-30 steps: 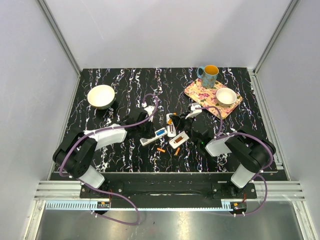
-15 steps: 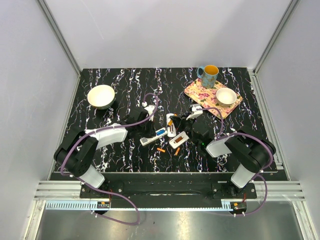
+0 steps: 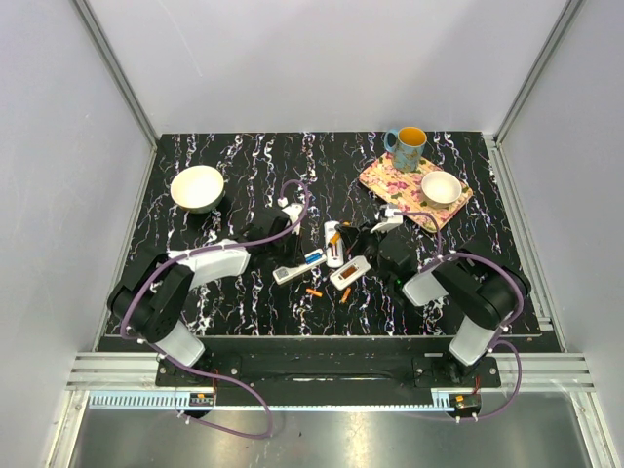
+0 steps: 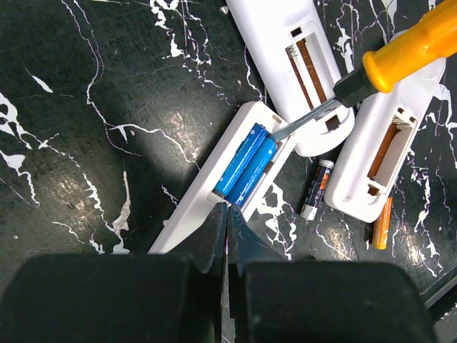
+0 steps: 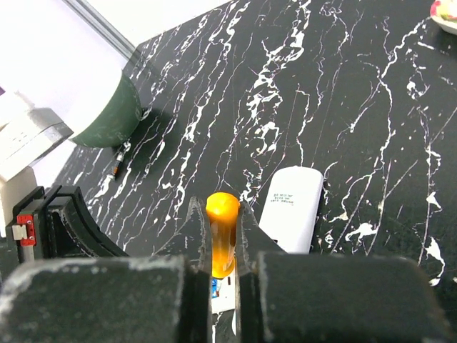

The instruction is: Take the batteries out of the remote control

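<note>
Two blue batteries lie side by side in the open bay of a white remote, which sits near the middle of the surface. The metal tip of an orange-handled screwdriver touches the bay's end at about 1 o'clock from them. The right claw is clamped narrow on that handle. The left claw is pinched fully together, holding nothing, its tips right at the bay's 7 o'clock end.

Two more white remotes lie just beside the first, one at 12 o'clock and one at 3 o'clock, each with its bay uncovered. Between them and below lie loose batteries: a black-and-orange one and an orange one.

From above, a cream bowl stands at 10 o'clock from the remotes, well apart. At 1 o'clock a flowered tray carries a blue mug with a yellow inside and a small white bowl.
</note>
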